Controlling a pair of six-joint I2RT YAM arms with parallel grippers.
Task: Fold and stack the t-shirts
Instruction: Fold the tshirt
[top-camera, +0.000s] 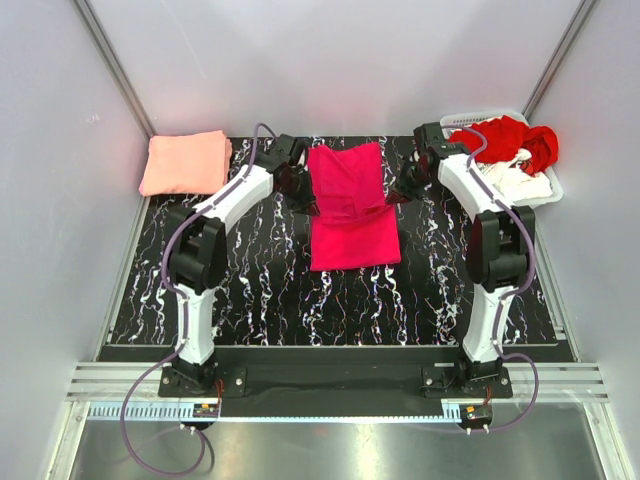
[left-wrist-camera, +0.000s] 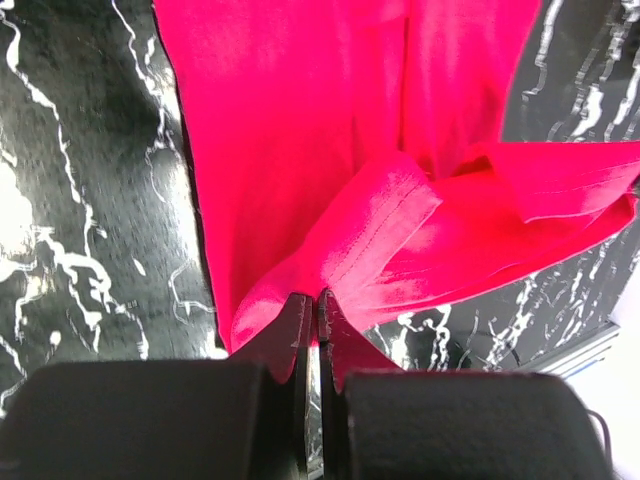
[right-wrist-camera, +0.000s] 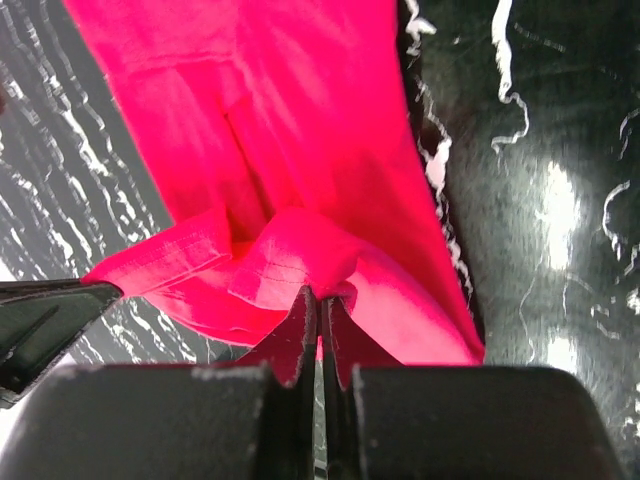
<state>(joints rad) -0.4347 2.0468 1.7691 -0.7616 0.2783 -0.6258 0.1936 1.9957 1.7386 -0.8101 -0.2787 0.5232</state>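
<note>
A vivid magenta-pink t-shirt lies lengthwise in the middle of the black marbled table, partly folded. My left gripper is at its left edge and my right gripper at its right edge, both about halfway along. In the left wrist view the left gripper is shut on a bunched fold of the magenta t-shirt. The right gripper is likewise shut on a pinched fold of the magenta t-shirt. A pale salmon-pink t-shirt lies folded at the far left corner.
A white slatted basket stands at the far right corner, holding a red t-shirt and a white one. Grey walls enclose the table on three sides. The black marbled table top shows bare in front of the magenta t-shirt.
</note>
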